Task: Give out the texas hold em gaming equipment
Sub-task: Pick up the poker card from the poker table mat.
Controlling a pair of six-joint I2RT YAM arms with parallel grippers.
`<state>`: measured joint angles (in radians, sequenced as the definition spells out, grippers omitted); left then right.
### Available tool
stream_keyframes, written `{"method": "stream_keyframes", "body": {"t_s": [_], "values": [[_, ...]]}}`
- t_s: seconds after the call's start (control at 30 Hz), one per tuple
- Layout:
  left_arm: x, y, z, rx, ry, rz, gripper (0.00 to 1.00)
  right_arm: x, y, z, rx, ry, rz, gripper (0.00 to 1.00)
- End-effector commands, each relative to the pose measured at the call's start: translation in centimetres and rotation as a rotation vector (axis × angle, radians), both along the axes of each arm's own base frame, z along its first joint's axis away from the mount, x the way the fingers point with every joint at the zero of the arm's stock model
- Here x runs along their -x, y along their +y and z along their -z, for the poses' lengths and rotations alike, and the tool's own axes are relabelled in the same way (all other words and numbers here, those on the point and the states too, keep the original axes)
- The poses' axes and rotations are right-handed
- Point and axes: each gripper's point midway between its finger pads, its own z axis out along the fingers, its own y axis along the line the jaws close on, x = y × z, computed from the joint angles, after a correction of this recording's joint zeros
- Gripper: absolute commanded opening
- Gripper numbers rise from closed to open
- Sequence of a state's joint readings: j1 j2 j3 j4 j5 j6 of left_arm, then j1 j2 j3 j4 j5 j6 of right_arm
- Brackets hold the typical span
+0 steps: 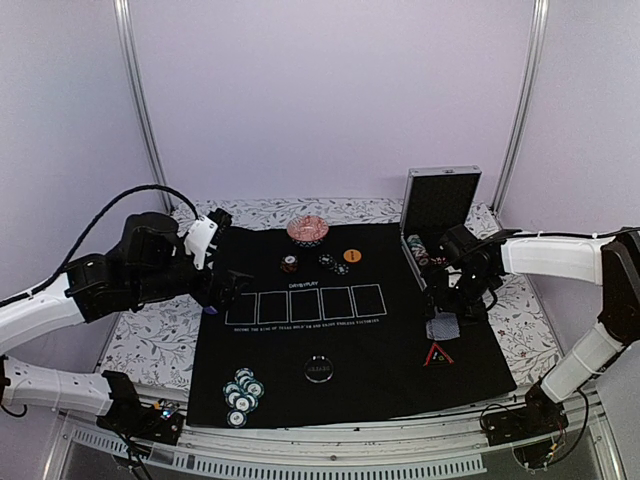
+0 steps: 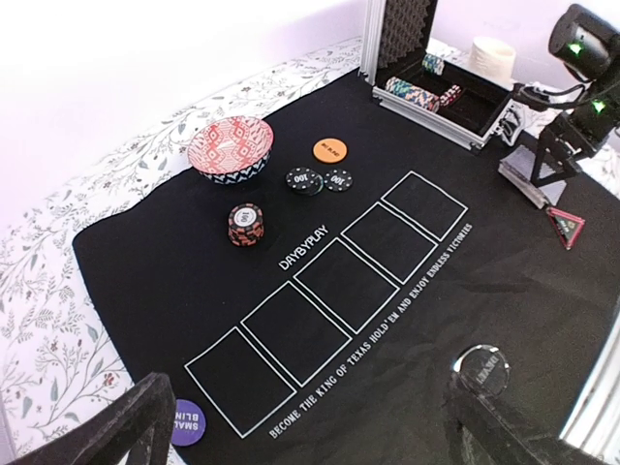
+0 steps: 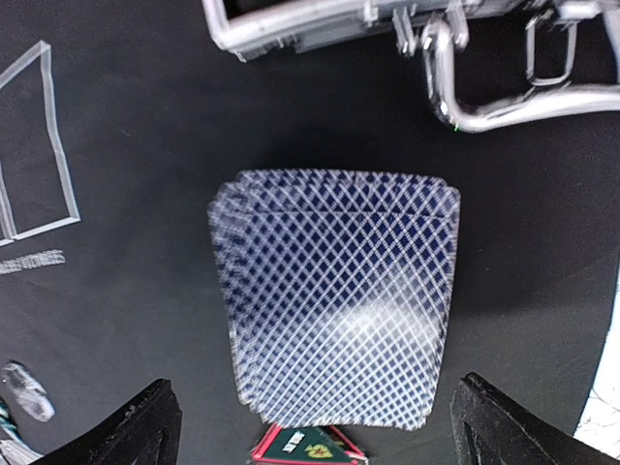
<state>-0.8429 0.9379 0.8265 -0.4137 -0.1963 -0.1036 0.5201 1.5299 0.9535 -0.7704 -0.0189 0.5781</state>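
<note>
A deck of blue-backed cards (image 3: 334,295) lies slightly fanned on the black mat (image 1: 380,380), and my open right gripper (image 3: 329,438) hovers just above it with nothing held. A red-edged triangle (image 3: 310,448) lies just beside the deck. My left gripper (image 2: 320,438) is open and empty over the mat's left side, with a purple small-blind button (image 2: 186,422) by its left finger and a clear round button (image 2: 481,369) near its right one. Farther off are a red-black chip stack (image 2: 246,224), two black chips (image 2: 303,180) and an orange button (image 2: 330,150). Teal chips (image 1: 242,393) sit at the near left.
A patterned red bowl (image 2: 231,147) stands at the mat's far edge. The open silver case (image 1: 440,205) at the far right holds rows of chips (image 2: 412,94). Five white rectangles (image 1: 305,305) cross the mat's middle. A floral cloth (image 1: 150,340) surrounds the mat.
</note>
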Motion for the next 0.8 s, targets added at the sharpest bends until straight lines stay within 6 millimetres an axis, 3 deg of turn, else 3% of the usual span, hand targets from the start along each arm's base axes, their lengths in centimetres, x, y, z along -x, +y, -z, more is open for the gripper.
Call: {"method": "stream_keyframes", "body": {"t_s": [0.0,0.17,0.5,0.77], "values": [[-0.9,0.1,0.4,-0.036,-0.046,0.010,0.98,0.3,-0.2,1.5,0.038,0.058,-0.031,0.99],[-1.1,0.0,0.7,-0.038,-0.056,0.026,0.98,0.5,-1.1,3.1,0.117,0.122,-0.017,0.99],[-1.3,0.1,1.3,-0.036,-0.064,0.027,0.98,-0.3,0.5,3.8,0.118,0.138,-0.044,1.00],[-1.5,0.2,1.7,-0.032,-0.059,0.027,0.98,0.5,-0.8,4.7,0.220,0.188,-0.035,0.85]]}}
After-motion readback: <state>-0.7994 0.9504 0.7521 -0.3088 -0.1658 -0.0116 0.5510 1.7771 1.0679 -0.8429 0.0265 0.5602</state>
